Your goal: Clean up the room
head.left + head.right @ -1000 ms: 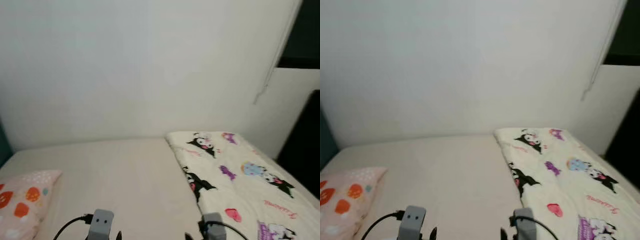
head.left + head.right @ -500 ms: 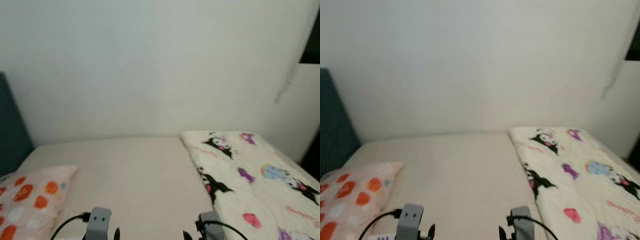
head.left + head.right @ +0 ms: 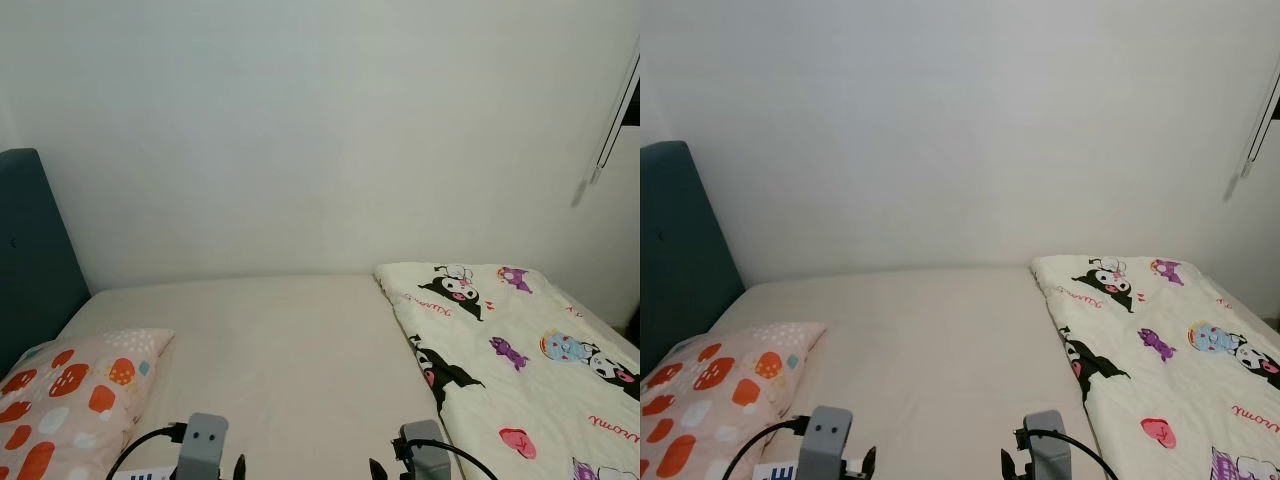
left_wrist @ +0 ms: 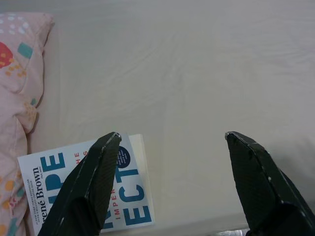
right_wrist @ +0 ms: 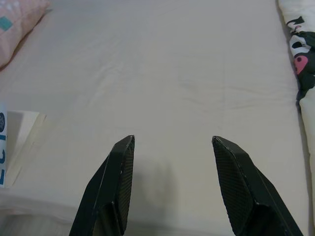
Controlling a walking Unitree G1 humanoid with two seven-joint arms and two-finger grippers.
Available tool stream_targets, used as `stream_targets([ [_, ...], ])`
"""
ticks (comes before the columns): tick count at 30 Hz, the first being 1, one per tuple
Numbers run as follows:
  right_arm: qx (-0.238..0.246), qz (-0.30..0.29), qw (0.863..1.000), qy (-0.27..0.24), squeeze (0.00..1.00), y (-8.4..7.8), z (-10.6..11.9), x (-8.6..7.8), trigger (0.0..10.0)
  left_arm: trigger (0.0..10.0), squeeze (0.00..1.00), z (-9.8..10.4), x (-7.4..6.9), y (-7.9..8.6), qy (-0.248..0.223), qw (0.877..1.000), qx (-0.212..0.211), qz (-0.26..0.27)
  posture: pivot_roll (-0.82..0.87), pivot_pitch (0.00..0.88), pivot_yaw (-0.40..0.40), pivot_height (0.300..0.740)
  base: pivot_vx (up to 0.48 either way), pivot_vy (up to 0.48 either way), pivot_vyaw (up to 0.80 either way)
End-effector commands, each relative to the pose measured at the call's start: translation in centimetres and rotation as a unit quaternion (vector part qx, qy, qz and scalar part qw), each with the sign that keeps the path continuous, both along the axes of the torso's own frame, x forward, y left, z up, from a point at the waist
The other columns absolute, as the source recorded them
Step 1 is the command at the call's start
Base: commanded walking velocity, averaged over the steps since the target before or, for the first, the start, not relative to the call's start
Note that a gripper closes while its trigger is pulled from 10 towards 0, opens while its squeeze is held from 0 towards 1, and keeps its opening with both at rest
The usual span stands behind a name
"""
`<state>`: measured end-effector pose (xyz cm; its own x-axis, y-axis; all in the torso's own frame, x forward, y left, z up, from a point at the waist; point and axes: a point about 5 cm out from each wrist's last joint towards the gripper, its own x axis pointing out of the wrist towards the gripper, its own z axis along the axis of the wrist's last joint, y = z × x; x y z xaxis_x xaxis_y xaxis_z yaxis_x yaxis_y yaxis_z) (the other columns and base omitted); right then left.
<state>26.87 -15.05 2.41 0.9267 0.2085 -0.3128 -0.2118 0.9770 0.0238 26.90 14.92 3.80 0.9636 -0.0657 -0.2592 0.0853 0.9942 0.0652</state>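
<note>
Both the left gripper (image 4: 170, 142) and right gripper (image 5: 172, 145) hover wide open, empty, over the bed (image 3: 280, 350); book (image 4: 86, 189) beside pillow (image 3: 70, 400).

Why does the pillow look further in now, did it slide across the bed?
No. The pillow keeps its place by the headboard; wall and blanket shifted alike, so the camera turned.

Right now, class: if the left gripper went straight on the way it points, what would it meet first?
Probably the bare cream sheet. The left gripper is open, angled down at the bed; the book lies partly under one finger, the pillow off to the side. Depth is uncertain.
</note>
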Motion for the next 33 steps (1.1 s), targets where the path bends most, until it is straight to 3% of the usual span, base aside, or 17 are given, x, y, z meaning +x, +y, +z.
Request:
stream_targets([
  [1, 0.003, -0.01, 1.0, -0.001, 0.0, -0.22, -0.1, -0.29, 10.0, 10.0, 0.0, -0.53, -0.4, -0.17, 0.008, 1.0, -0.005, -0.002, -0.03, 0.108, -0.03, 0.74, 0.0, 0.0, 0.0],
  [33, -0.006, -0.017, 1.0, -0.017, 0.0, -0.31, 0.37, -0.12, 10.0, 10.0, 0.0, -0.68, -0.41, -0.18, 0.003, 1.0, -0.002, -0.001, -0.03, 0.106, -0.025, 0.74, 0.0, 0.0, 0.0],
])
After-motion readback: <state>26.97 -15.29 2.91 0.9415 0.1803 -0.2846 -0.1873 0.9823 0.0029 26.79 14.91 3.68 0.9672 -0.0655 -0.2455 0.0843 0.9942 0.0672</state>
